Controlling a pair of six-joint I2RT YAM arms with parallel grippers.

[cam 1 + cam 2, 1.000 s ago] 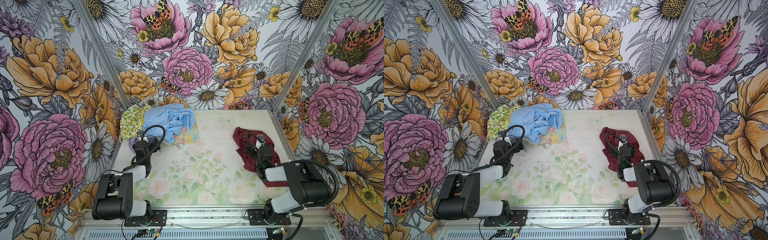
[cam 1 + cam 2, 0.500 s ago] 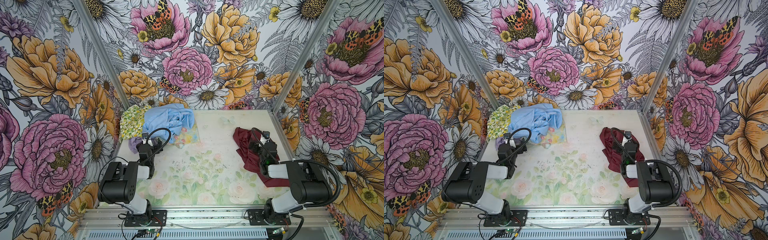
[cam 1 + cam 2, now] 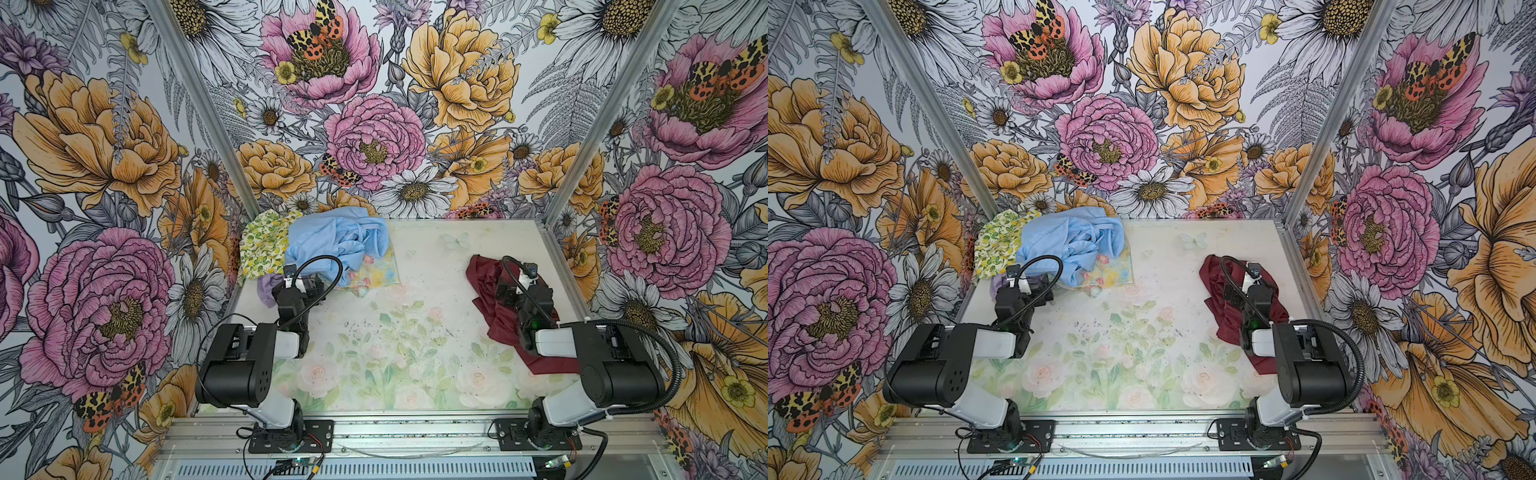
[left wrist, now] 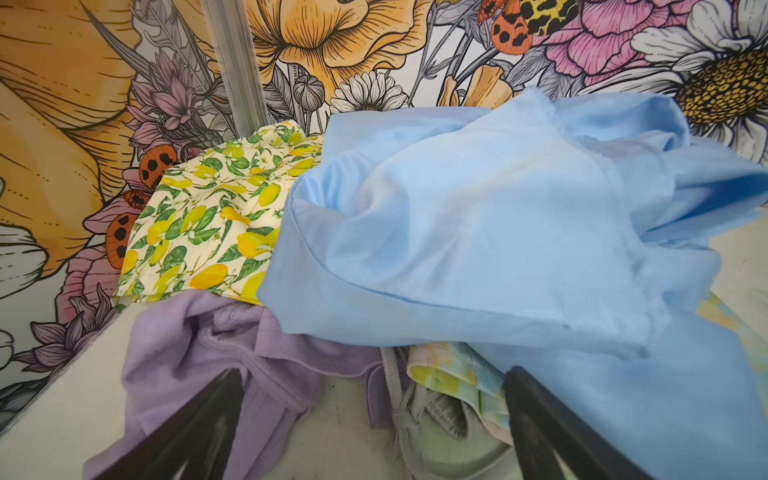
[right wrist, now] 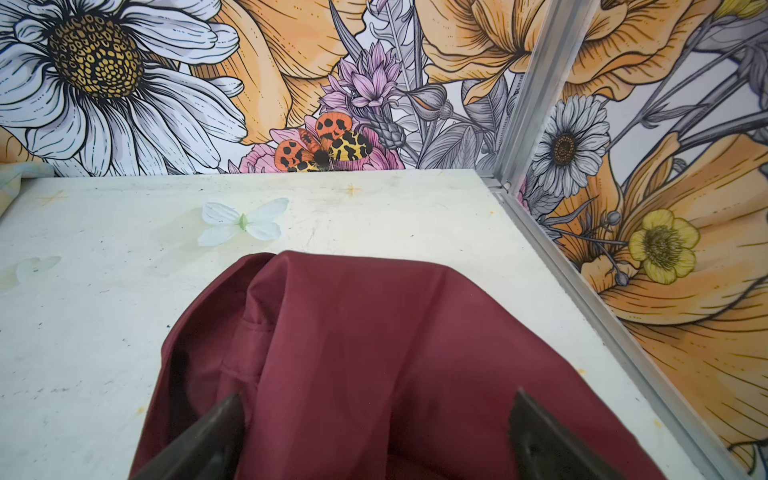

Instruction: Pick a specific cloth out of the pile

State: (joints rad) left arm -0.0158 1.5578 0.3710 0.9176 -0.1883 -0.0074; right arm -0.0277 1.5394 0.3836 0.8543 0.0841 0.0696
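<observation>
The right gripper (image 5: 374, 436) is hovering with its jaws spread wide, grasping nothing. The cloth (image 5: 374, 332), plain dark maroon, is lying crumpled directly beneath and between those jaws, spilling out past both fingertips; whether the fingers are touching the fabric I cannot tell. Beyond its far fold, the bare table (image 5: 124, 291) is showing a printed butterfly (image 5: 243, 222).

The left gripper (image 4: 372, 395) is likewise standing fully released and empty. Between its jaws a patch of table is showing, with a grey cord (image 4: 399, 399) lying across it. The lavender cloth (image 4: 199, 353) is lying just by one fingertip, and the light blue garment (image 4: 478, 228) is reaching the other. The pastel floral cloth (image 4: 453, 374) is peeking out just ahead, under the blue. Farther on, the lemon-print cloth (image 4: 208, 228) is leaning against the wall corner.

In both top views the cloth is lying well apart from the pile (image 3: 332, 249).
</observation>
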